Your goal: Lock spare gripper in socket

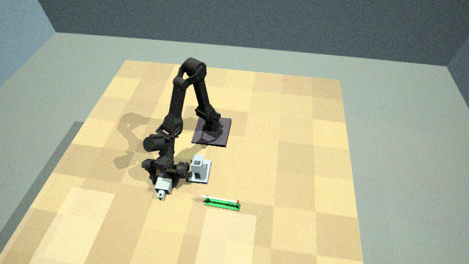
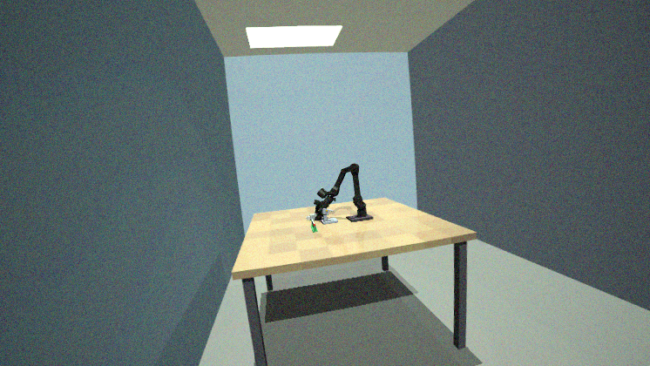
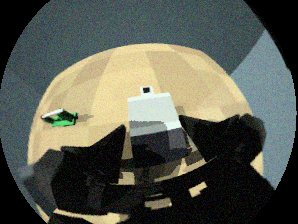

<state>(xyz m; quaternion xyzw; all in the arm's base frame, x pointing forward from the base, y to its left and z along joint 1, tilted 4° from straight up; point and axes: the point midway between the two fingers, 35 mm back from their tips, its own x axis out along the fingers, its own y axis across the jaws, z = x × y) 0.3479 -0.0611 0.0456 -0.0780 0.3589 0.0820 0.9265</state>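
The spare gripper is a small grey-white block with a short spigot. It lies on the table left of the grey mount, whose top socket is empty. My gripper is open and low over the spare gripper, one dark finger on each side of its body. I cannot tell whether they touch it. The lock pin, white with a red end, lies on a green cradle to the right of the spare gripper.
The arm's dark base plate sits behind the mount. The wooden table stretches wide to the right and front. Its left edge is fairly near the gripper.
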